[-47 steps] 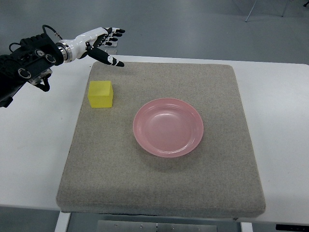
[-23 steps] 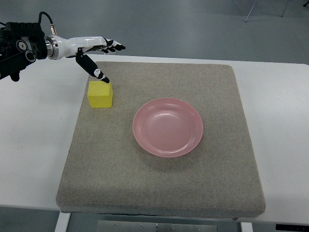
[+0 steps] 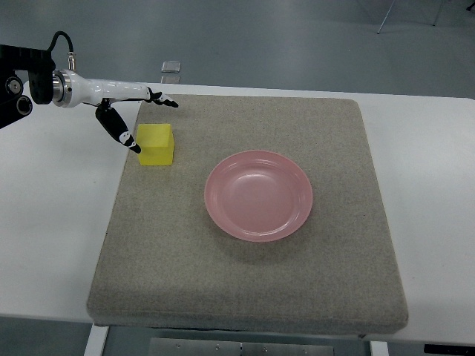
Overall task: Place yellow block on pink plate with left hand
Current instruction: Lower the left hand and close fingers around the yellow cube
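Observation:
A yellow block (image 3: 156, 144) sits on the grey mat (image 3: 245, 274) near its far left corner. A pink plate (image 3: 258, 195) lies empty in the middle of the mat, to the right of the block. My left hand (image 3: 141, 119) comes in from the left edge and hovers at the block's far left side. Its fingers are spread: the thumb (image 3: 122, 135) points down beside the block's left face, and the other fingers (image 3: 163, 101) reach past its far edge. The hand holds nothing. The right arm is out of view.
The mat lies on a white table (image 3: 52, 222). A small grey object (image 3: 171, 66) lies on the floor beyond the table's far edge.
My left hand has drawn back to the left and come lower. The thumb has moved from over the block's top to its left side. The block and plate have not moved.

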